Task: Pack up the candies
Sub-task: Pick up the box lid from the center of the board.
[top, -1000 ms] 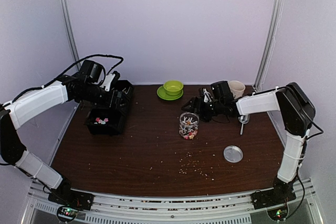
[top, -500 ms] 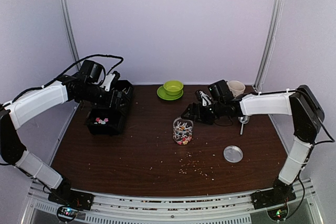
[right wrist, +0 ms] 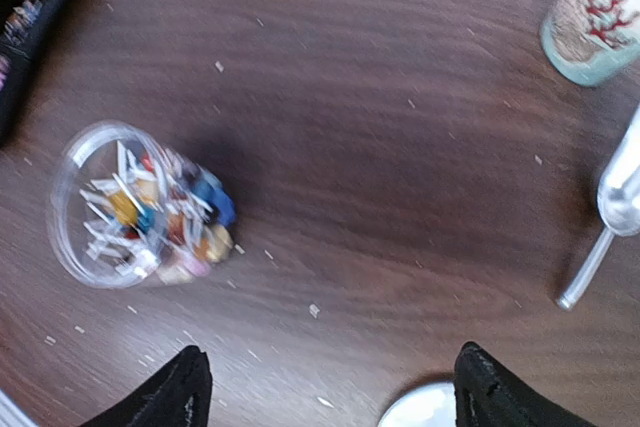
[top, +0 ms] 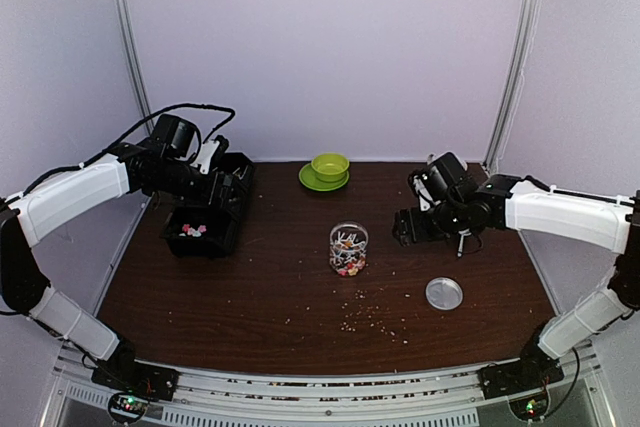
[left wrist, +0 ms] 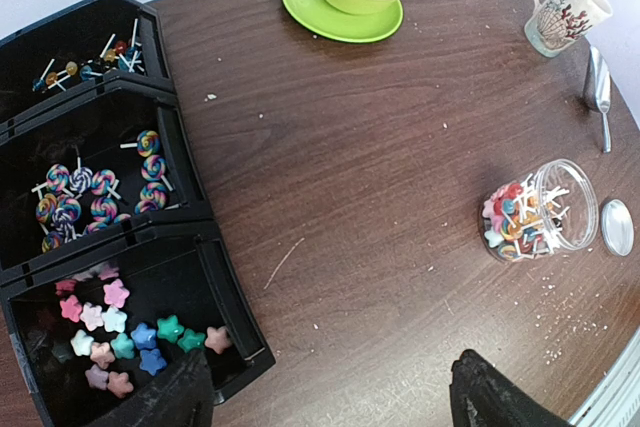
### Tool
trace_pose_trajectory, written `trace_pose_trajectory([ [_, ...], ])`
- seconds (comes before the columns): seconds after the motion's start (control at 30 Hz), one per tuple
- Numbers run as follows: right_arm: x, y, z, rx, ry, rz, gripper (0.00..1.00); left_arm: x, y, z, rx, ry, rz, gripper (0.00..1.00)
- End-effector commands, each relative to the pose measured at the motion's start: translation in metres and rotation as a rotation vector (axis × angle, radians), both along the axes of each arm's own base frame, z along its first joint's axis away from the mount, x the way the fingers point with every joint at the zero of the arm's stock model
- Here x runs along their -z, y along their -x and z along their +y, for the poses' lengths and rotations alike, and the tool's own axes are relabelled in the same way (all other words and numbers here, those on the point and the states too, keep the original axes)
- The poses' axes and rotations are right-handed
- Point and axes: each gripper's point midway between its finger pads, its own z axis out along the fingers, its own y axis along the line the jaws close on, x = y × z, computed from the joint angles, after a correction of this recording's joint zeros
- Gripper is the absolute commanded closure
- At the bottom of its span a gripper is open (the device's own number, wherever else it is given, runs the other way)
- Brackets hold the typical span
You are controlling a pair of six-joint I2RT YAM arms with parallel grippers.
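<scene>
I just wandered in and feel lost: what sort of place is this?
Likely a robot test booth: a white-and-black left arm and right arm bolted at a dark wooden table's edge, plain pale walls around it, and a clear plastic jar of colourful candies.

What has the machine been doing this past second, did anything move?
The right gripper pulled back to the right, open, and now sits clear of the jar. Before that, the jar shifted a little left and toward the front edge; it now stands alone. The left gripper above the black tray, the lid and the green bowl stayed put.
</scene>
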Motion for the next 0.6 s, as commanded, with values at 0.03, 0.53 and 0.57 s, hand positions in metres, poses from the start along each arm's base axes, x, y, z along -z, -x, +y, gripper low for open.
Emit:
trace_pose_trajectory([
  [0.03, 0.012, 0.03, -0.045, 0.109, 0.239, 0.002, 0.18, -0.007, -0.004, -0.006, 0.019, 0.017, -0.026, 0.16],
  [0.53, 0.052, 0.061, -0.042, 0.167, 0.35, 0.009, 0.36, -0.011, -0.002, -0.005, 0.018, 0.019, -0.035, 0.16],
  [0.57, 0.056, 0.063, -0.04, 0.161, 0.351, 0.018, 0.38, -0.011, -0.002, -0.005, 0.016, 0.017, -0.034, 0.17],
])
